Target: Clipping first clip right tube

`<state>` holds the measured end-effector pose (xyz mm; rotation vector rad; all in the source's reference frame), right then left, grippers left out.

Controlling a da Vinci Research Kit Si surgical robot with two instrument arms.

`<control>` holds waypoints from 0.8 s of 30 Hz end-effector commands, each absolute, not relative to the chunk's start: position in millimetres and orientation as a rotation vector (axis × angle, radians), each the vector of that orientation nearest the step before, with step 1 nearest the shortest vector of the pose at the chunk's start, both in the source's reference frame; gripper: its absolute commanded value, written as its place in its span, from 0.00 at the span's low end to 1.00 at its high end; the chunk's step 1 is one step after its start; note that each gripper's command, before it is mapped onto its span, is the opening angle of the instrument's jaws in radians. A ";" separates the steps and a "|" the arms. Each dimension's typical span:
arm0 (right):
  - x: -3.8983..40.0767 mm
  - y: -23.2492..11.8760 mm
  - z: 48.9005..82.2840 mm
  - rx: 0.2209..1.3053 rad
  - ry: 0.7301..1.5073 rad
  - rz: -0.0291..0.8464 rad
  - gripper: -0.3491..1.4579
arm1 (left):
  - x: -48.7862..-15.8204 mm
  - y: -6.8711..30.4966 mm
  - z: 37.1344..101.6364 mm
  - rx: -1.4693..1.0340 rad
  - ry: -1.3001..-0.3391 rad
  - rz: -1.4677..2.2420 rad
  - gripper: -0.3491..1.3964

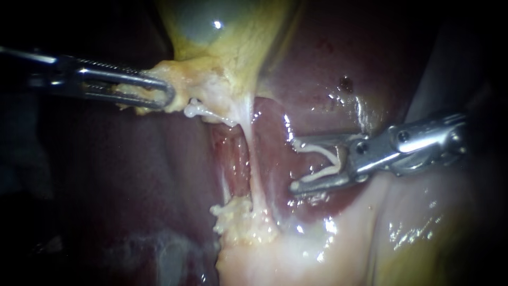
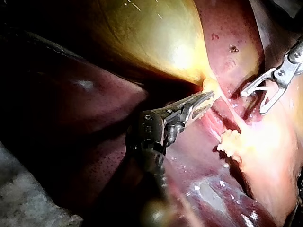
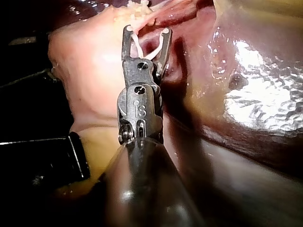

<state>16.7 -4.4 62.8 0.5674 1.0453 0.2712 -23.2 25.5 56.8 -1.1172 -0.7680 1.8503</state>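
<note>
Clamped on a flap of pale fatty tissue (image 1: pixel 185 79) at the gallbladder's neck, the claw of my left instrument (image 1: pixel 168 95) holds that flap out toward the left. Its two halves lie close, with the tissue caught between them. The gallbladder (image 1: pixel 211 26) rises yellow-green above the flap, against the dark red liver (image 1: pixel 328 58).

From the neck a thin pale tube (image 1: pixel 253 164) runs down, taut, to a fatty clump (image 1: pixel 241 217) at its foot. A pinker strip lies just beside it on the left. I take the pale strand, the one nearer my right instrument (image 1: pixel 294 164), for the right tube, though that is a judgement. It is bare, with no clip on it anywhere that shows.

Coming in across the liver, the right instrument has its claw wide apart but not empty. An open white clip (image 1: pixel 328 159) sits in it, one leg along each half, so the claw holds the clip from both sides. The tips point at the tube and stop near it, apart, with wet liver showing between.

As I judge it, the approach is well on and the clipping itself has not begun. The clip is loaded and the tube is stretched and exposed. What is left is to carry the open clip on until the tube lies between its legs, see the far tips clear past it, and squeeze.
</note>
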 end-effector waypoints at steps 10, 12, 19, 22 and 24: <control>20.3 -6.1 66.1 0.637 1.013 0.340 0.47 | -23.2 25.3 56.9 -1.118 -0.772 1.853 0.00; 20.8 -6.0 66.4 0.641 1.009 0.352 0.47 | -23.3 25.3 56.9 -1.118 -0.772 1.853 0.00; 22.4 -5.9 67.5 0.684 1.014 0.401 0.46 | -23.3 25.2 56.9 -1.118 -0.771 1.853 0.00; 23.2 -6.2 68.1 0.709 1.026 0.417 0.46 | -23.3 25.2 57.0 -1.118 -0.771 1.853 0.00; 23.6 -6.4 68.4 0.732 1.037 0.423 0.46 | -23.3 25.2 57.0 -1.118 -0.771 1.853 0.00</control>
